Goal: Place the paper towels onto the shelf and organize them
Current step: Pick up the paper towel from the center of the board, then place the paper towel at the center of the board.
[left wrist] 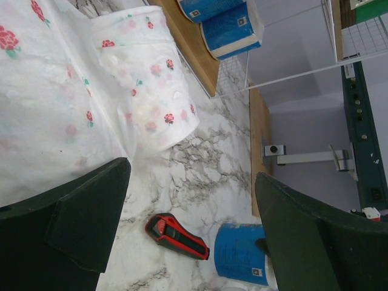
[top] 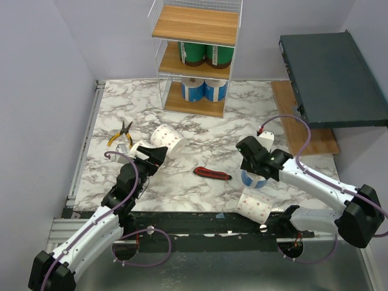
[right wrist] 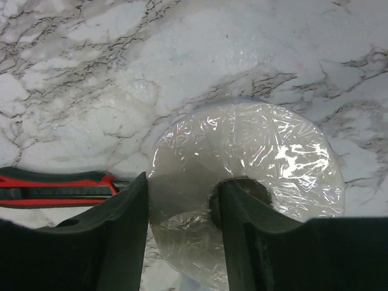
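My right claw (right wrist: 183, 188) stood over the blue-wrapped roll (right wrist: 279, 157), which sat on end on the marble surface (right wrist: 91, 73) beside the utility knife (right wrist: 54, 188). One finger was down in the hollow core and the other was outside, so the roll's wall lay between them. The jaws were about half closed, and I could not tell whether they were biting yet.

I judged the roll light and soft. Its film wrap looked slick and the wall easy to crush, so a moderate pinch through the core seemed the best hold.

My left claw (left wrist: 191, 182) gaped wide and held nothing, just short of two white rose-dotted rolls (left wrist: 151, 79). The shelf (top: 194, 27) stood at the far edge, with green rolls (top: 206, 54) on its middle tier, blue rolls (top: 203, 90) on the bottom and the top bare.
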You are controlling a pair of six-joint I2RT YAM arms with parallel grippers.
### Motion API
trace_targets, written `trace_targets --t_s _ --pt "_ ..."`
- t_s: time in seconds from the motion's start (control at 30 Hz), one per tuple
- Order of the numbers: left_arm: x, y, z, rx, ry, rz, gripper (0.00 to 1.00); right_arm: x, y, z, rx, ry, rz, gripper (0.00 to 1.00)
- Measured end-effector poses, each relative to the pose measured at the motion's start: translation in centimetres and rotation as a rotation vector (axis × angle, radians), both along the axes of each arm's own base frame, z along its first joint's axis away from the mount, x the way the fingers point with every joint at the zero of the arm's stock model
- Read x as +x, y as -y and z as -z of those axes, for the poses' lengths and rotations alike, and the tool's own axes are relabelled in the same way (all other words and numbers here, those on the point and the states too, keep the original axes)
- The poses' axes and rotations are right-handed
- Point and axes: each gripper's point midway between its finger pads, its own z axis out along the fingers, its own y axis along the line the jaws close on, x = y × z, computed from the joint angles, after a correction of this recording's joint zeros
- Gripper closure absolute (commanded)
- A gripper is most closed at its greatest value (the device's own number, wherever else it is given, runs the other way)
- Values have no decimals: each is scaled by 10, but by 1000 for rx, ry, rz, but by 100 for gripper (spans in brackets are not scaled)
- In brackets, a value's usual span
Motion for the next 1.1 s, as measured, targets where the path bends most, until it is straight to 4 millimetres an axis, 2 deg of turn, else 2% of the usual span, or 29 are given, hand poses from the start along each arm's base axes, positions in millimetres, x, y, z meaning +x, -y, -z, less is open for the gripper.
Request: trace_targets --t_s 0.13,0.27,0.5,0.6,0.87,1.1 --pt "0 0 0 -4 -2 -1 6 0 -1 -3 9 6 -4 64" --pt "0 0 0 -6 -2 -1 6 2 -2 -13 8 19 -20 66" --pt "-2 -1 0 -7 -2 -1 6 31 -25 -70 79 151 -72 67" --pt "-4 -2 -1 -9 -2 -2 6 46 -41 -85 101 190 -99 68" --pt "-10 -6 -1 -9 -1 -3 7 79 -91 -75 128 149 -204 68" --pt "-12 -7 0 -8 -3 -3 7 106 -119 -68 124 144 -221 68"
